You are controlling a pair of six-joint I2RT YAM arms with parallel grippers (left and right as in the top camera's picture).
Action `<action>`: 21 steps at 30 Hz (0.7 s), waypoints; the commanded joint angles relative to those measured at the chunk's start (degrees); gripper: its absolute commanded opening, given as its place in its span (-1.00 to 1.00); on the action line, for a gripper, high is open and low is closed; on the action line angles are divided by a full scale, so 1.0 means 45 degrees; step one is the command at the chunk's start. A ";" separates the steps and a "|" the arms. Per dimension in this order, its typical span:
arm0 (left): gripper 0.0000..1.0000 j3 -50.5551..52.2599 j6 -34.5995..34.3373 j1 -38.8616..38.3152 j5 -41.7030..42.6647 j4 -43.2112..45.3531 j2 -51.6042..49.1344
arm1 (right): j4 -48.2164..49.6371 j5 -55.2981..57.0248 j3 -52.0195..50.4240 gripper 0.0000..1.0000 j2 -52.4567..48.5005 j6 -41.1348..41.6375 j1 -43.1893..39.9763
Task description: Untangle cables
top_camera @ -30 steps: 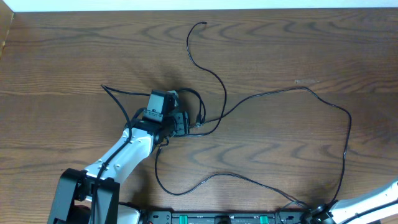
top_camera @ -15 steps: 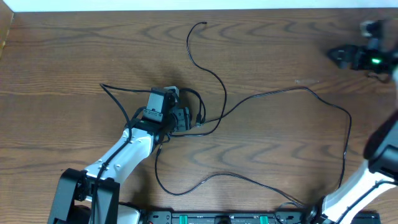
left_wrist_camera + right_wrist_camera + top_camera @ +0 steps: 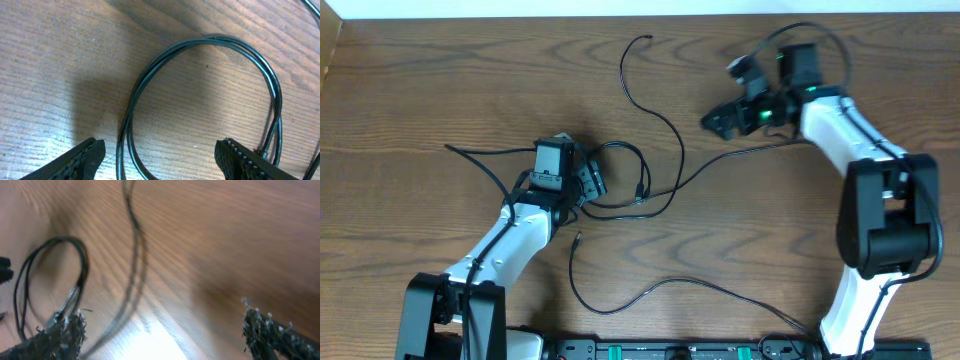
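**Left jaws widen, right arm arrives over the tangle**

The cables point(image 3: 665, 130) lie mid-table point(image 3: 420, 80), black cords crossing at a small doubled loop point(image 3: 220, 40). One strand runs to 12 o'clock and another trails toward 5 o'clock.

My left gripper point(image 3: 590, 182), at the loop's 9 o'clock, has drawn back toward 9. Its jaws are spread wider than a second ago, and the loop lies between them ungripped.

My right gripper point(image 3: 718, 120) has swung in from beyond the 3 o'clock edge to the loop's 2 o'clock, jaws spread wide and empty.

I judge the crossing not yet undone, though both arms can now reach it.
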State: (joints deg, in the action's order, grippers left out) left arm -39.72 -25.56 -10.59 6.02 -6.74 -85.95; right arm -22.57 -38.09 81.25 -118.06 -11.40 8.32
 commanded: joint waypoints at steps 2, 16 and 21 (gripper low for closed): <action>0.52 0.0112 -0.0112 0.0039 -0.0160 -0.0185 -0.0024 | 0.0782 0.0107 -0.0607 0.99 -0.0044 0.2667 0.1209; 0.60 0.0112 -0.0107 0.0039 -0.0160 -0.0189 -0.0024 | 0.0913 0.2055 -0.1613 0.98 -0.0058 0.5901 0.3215; 0.60 0.0112 -0.0107 0.0039 -0.0155 -0.0194 -0.0024 | 0.0996 0.2064 -0.2069 0.77 -0.0092 0.6455 0.3487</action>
State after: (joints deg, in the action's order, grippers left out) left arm -39.72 -25.71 -10.59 6.02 -7.46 -85.95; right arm -17.72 -29.98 74.41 -118.04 14.44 23.03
